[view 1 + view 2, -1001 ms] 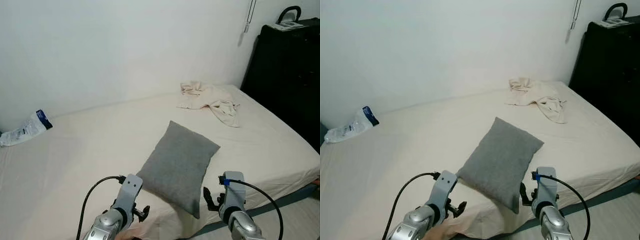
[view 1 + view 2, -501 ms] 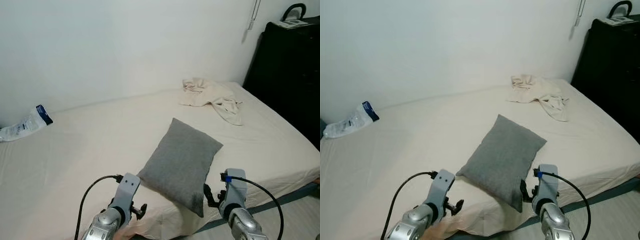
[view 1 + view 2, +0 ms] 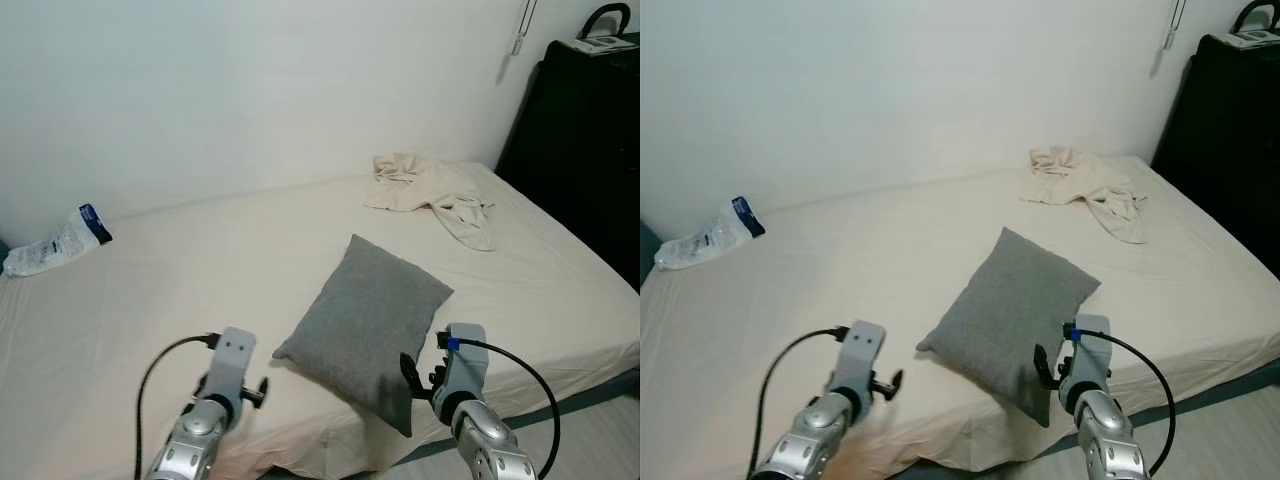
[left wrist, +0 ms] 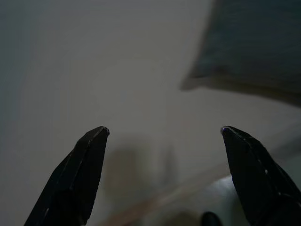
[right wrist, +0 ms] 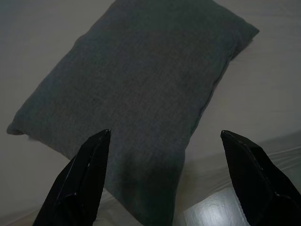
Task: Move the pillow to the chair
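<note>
Since a second ago the silver left arm has swung outward, away from the pillow, and now reaches over bare sheet to its left; the right arm has stayed low beside the pillow's near right corner, and the head views have shifted a little.

The wide bed covered in a cream fitted sheet (image 3: 180,290) takes up most of the scene, set against a plain white wall (image 3: 250,90). A tall black cabinet (image 3: 585,150) stands at the bed's far right. The grey rectangular fabric pillow (image 3: 365,325) lies flat on the sheet toward the near edge, set at a diagonal, its nearest corner hanging just past the mattress edge. A crumpled cream cloth (image 3: 435,195) lies near the far right corner of the bed, well apart from the pillow. A clear plastic package with a dark blue end (image 3: 55,243) rests at the far left by the wall.

The left gripper (image 4: 162,136) hovers over the sheet just beside the pillow's corner, fingers spread wide apart and holding nothing. The right gripper (image 5: 164,141) hangs above the pillow's near end, its fingers likewise wide apart, straddling the grey fabric without touching it.
</note>
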`<state>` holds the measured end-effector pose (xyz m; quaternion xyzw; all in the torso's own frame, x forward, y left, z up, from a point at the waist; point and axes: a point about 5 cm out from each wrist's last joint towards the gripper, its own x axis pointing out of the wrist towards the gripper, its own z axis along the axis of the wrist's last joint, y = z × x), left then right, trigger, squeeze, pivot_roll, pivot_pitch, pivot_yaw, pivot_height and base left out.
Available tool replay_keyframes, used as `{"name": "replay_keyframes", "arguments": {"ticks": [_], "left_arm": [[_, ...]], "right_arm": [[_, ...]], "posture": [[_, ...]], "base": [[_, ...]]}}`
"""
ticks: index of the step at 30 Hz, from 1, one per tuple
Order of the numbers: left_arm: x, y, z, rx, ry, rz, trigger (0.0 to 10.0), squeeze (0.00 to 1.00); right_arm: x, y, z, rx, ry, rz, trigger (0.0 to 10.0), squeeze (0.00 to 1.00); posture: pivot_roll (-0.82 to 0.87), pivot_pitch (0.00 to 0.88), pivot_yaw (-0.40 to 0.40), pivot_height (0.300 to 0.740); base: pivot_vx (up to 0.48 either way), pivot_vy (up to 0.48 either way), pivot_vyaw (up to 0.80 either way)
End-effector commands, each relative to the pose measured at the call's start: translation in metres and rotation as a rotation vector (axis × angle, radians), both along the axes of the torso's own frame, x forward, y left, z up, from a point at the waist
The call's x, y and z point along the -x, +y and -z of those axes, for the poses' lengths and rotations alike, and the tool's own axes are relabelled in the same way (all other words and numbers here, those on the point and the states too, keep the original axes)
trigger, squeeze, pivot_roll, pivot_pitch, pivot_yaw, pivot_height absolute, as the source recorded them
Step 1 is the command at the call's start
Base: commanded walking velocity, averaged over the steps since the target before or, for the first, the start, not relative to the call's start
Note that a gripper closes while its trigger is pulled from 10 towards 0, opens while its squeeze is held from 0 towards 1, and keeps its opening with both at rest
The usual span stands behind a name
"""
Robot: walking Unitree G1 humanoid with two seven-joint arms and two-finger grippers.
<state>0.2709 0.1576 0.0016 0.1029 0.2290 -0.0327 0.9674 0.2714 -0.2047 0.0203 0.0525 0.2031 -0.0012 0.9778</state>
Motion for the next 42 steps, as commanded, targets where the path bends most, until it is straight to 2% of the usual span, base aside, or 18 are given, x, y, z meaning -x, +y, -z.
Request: {"name": "replay_keyframes", "arguments": {"ticks": [1,4,10,12,26,28,33,39,42], "left_arm": [[0.015,0.022,0.014,-0.001,0.040,-0.086,10.0,0.00],[0.021,0.028,0.018,0.035,0.051,-0.113,10.0,0.00],[0.025,0.025,0.020,0.026,0.052,-0.088,10.0,0.00],[0.025,0.024,0.020,0.032,0.042,-0.099,10.0,0.00],[0.019,0.015,0.020,0.067,0.028,-0.084,10.0,0.00],[0.018,0.015,0.019,0.068,0.023,-0.085,10.0,0.00],[0.014,0.025,0.020,0.060,0.035,-0.151,10.0,0.00],[0.014,0.027,0.021,0.049,0.043,-0.160,10.0,0.00],[0.014,0.028,0.021,0.048,0.044,-0.163,10.0,0.00]], "right_arm": [[0.006,-0.001,0.007,0.000,0.022,0.000,10.0,0.00],[0.008,-0.002,0.008,0.003,0.026,-0.002,10.0,0.00],[0.008,-0.002,0.010,0.006,0.033,-0.014,10.0,0.00],[0.008,-0.001,0.010,0.008,0.032,-0.019,10.0,0.00],[0.009,0.000,0.010,0.010,0.032,-0.015,10.0,0.00],[0.009,0.001,0.012,-0.002,0.047,-0.023,10.0,0.00],[0.003,0.013,0.003,-0.106,0.001,-0.110,10.0,0.00],[0.000,0.014,0.003,-0.181,-0.003,-0.114,10.0,0.00],[-0.001,0.012,0.004,-0.255,0.002,-0.111,10.0,0.00]], "posture": [[-0.13,0.054,0.047,0.738],[-0.12,0.056,0.041,0.738],[-0.11,0.056,0.035,0.738],[-0.11,0.056,0.034,0.738],[-0.12,0.060,0.040,0.738],[-0.12,0.060,0.040,0.738],[-0.12,0.061,0.042,0.708],[-0.12,0.062,0.044,0.678],[-0.12,0.064,0.047,0.663]], "base": [[0.000,0.000,0.00],[0.000,0.000,0.00],[0.000,-0.400,0.00],[0.000,-0.480,0.00],[0.000,0.000,0.00],[0.000,0.000,0.00],[0.000,0.000,0.00],[0.000,0.000,0.00],[0.000,0.000,0.00]]}}
